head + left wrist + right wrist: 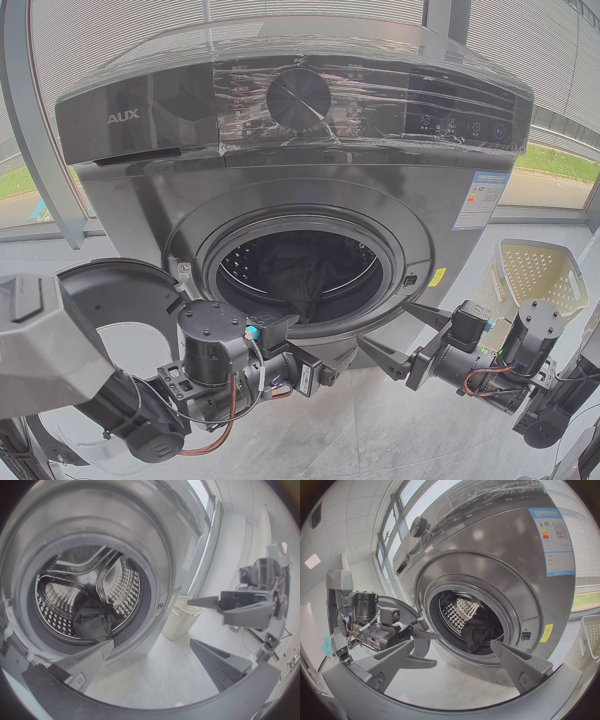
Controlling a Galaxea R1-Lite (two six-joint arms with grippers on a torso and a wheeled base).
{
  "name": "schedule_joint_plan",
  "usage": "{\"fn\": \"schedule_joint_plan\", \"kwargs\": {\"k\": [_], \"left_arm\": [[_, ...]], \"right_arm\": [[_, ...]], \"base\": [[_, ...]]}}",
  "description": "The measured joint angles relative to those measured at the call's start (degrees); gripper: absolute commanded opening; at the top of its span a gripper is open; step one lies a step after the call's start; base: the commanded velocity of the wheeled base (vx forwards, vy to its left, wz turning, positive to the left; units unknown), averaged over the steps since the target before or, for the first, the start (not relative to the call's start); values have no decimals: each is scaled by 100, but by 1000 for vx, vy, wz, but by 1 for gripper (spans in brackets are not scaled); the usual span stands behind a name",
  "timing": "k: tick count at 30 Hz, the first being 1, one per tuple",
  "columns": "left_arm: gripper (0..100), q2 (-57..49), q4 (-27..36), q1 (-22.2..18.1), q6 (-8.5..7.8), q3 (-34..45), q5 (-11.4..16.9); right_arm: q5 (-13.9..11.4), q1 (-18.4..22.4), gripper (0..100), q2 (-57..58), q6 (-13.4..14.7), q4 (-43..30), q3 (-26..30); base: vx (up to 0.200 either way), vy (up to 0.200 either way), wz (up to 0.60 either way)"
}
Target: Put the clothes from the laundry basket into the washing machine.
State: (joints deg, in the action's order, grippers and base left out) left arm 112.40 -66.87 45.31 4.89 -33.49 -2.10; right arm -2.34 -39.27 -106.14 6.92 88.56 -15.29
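Note:
The grey front-loading washing machine (312, 181) stands in front of me with its round door (119, 294) swung open to the left. A bundle of dark clothes (294, 269) (92, 620) (478, 633) lies in the steel drum, one fold drooping over the front lip. My left gripper (151, 642) is open with nothing in it, low before the drum opening. Just right of the opening, my right gripper (381, 323) (451, 642) is also open and holds nothing. The cream perforated laundry basket (537, 275) (181, 617) stands on the floor to the machine's right.
Pale tiled floor (375, 431) stretches below the machine between both arms. The open door (403, 611) juts out beside the left arm. Window frames and glass surround the machine behind and at the sides.

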Motion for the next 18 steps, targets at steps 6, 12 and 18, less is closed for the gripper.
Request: {"fn": "schedule_joint_plan", "kwargs": {"k": [6,12,18], "left_arm": [[100,-22,-128,-190,9,52,88],[100,731,-299,-500,-46,-686,148],[100,1619,-63,-786,-148,-1982,145]], "right_arm": [[5,-21,100,24,-4,4,-12],[7,-10,100,30,-6,6,-20],[-1,11,100,35,-6,6,-23]], "base": [[0,0,0],[0,0,0],[0,0,0]]}}
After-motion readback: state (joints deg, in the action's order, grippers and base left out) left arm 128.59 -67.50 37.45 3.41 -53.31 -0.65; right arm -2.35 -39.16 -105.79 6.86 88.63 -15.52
